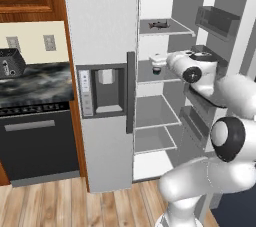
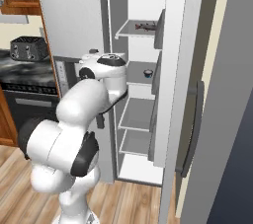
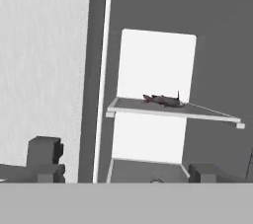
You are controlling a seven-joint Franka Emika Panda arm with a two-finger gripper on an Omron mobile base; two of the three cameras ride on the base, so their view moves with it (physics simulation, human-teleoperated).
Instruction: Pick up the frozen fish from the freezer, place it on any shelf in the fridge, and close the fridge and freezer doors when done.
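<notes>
Lying on the top fridge shelf [image 3: 197,112], fish [image 3: 163,100] beyond the wide-spread tool [image 3: 123,168].

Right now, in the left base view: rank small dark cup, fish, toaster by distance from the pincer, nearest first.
Measured from the open pincer:
1. small dark cup: middle fridge shelf, right beside it.
2. fish: one shelf up, above it.
3. toaster: on the counter far to the left, past the closed door.
</notes>
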